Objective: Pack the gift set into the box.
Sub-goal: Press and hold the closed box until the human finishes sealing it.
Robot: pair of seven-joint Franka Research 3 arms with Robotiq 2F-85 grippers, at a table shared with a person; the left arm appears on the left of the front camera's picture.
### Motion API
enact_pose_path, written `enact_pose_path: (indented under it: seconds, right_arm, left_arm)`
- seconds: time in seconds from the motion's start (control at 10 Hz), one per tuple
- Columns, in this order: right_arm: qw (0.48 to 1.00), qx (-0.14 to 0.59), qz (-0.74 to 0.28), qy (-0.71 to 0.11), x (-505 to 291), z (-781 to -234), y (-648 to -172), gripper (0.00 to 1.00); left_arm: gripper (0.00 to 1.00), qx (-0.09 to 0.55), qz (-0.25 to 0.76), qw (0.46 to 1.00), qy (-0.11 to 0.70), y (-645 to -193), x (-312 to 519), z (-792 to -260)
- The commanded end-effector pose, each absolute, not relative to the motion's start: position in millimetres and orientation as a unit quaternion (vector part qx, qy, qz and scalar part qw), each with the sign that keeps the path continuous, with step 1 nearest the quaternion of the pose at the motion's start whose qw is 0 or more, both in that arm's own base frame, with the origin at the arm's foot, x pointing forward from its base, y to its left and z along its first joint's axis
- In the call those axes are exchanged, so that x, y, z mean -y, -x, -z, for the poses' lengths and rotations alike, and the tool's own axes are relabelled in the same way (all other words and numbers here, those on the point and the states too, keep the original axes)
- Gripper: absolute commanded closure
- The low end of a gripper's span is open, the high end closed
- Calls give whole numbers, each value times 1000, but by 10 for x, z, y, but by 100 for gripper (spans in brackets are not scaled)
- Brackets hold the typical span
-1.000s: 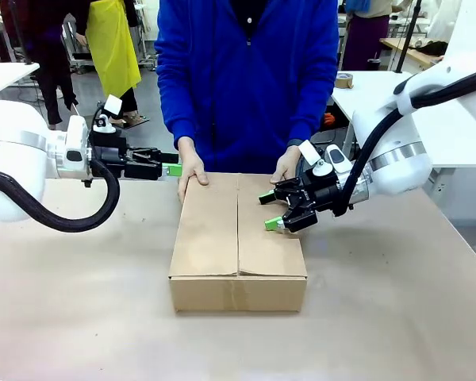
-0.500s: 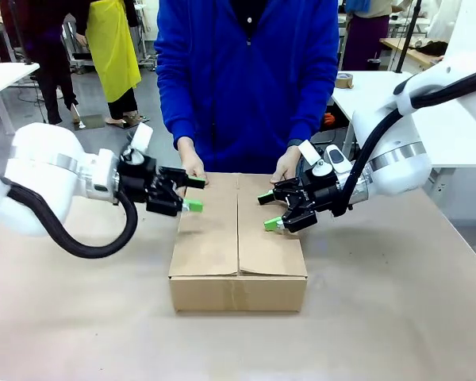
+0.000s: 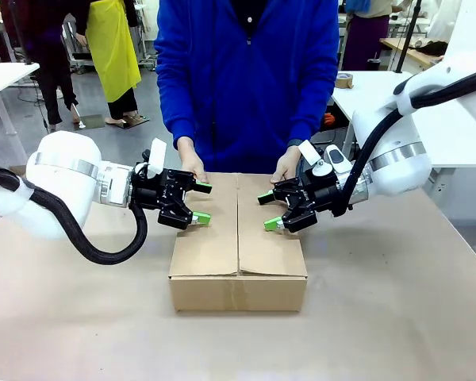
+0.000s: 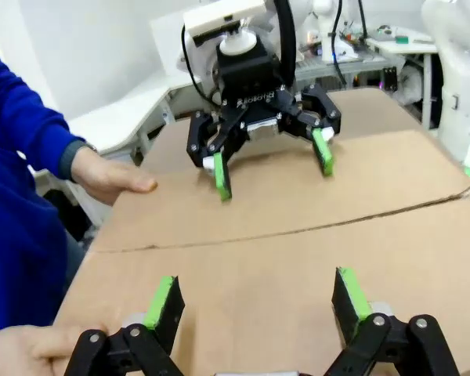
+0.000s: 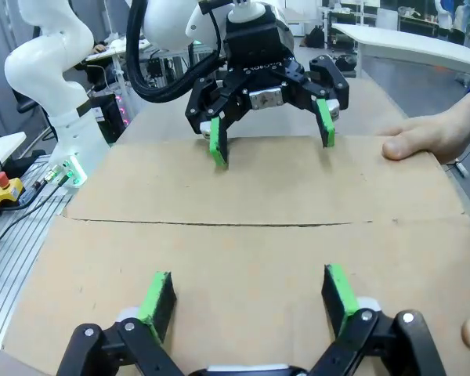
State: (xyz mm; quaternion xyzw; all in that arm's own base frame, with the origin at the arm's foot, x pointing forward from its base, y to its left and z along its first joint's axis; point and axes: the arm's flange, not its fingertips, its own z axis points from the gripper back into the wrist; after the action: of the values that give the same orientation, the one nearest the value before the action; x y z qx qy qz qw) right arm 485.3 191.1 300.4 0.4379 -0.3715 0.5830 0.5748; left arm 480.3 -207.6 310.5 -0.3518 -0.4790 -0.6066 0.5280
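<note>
Box [image 3: 238, 246] closed, contents hidden; left gripper [image 3: 202, 202] and right gripper [image 3: 266, 212] fingers spread.

light: bright, even | shadows: soft | wrist edges: perhaps slightly warped

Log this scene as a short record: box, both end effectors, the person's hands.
box: closed on top, seam down the middle
left end effector: open, over the box's left half
right end effector: open, over the box's right half, facing the left one
person's right hand: on the box's far edge
person's left hand: on the box's far edge
end effector contact with box: cannot tell
</note>
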Motion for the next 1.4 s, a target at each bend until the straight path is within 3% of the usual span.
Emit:
enact_pose_path:
  seconds: [0.0,0.4,0.6,0.7,1.3]
  right_arm:
    - [569,376,-586,-437,-1902,-2992,-4851,0]
    - [569,376,-586,-437,-1902,-2992,-4851,0]
    - [569,376,-586,-437,-1902,-2992,-4851,0]
    - [569,376,-586,-437,-1902,-2992,-4851,0]
    - [569,376,-586,-437,-1902,-2992,-4851,0]
  left_arm:
    - [0,485,601,519,365,-4790,2076,-3089]
    - [0,478,605,526,358,-4787,2084,-3090]
    - [0,446,599,569,345,-4752,2051,-2987]
    - [0,471,604,532,362,-4774,2075,-3057]
    - [0,471,604,532,362,-4774,2075,-3057]
